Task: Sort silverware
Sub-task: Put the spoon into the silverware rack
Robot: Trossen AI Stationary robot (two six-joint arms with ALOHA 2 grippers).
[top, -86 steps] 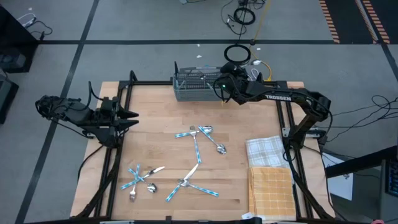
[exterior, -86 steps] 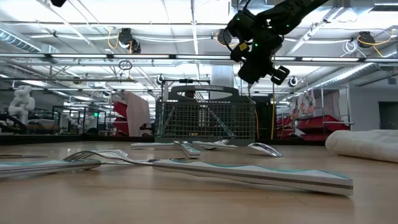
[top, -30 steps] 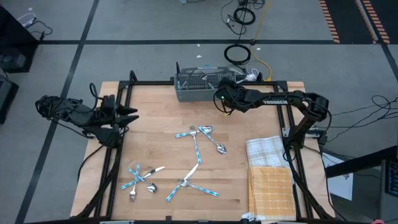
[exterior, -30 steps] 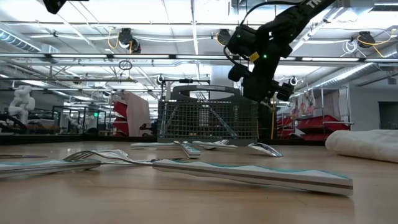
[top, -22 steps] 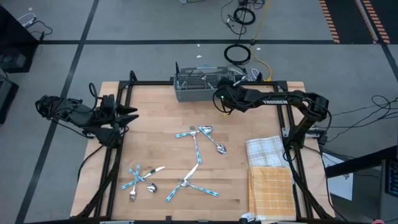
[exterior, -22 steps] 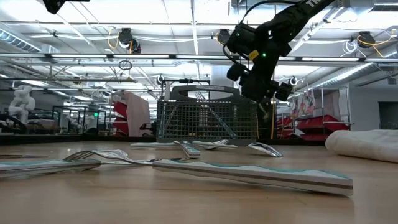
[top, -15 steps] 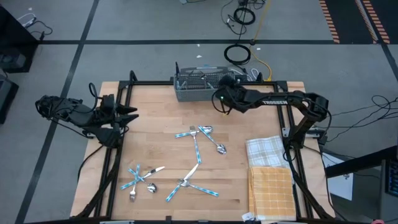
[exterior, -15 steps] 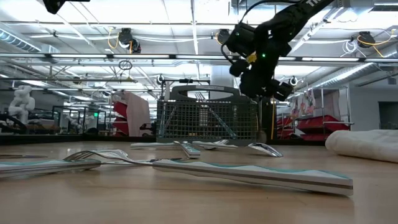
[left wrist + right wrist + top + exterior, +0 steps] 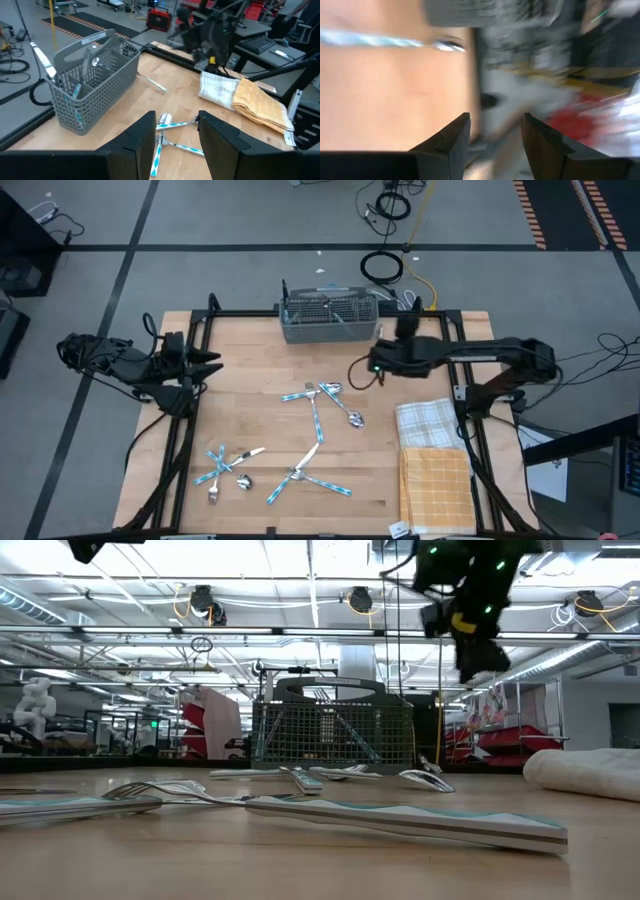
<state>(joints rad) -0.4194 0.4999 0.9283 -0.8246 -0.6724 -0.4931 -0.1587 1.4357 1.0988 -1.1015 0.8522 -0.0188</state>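
Right tool (image 9: 372, 367) hovered with fingers apart and empty — the nearest silverware (image 9: 342, 406) lay just beside it toward the desk's middle, far from the left tool (image 9: 205, 366), also parted.

Caddy: grey wire-mesh basket (image 9: 328, 319) stands at the table's far edge.
Table: light wooden top (image 9: 250, 420) inside a black frame.
Cloths: 1 white checked towel (image 9: 428, 423) lies touching 1 orange towel (image 9: 437, 489), near the right edge.
Floor: coiled black cable (image 9: 381, 266) beyond the table.
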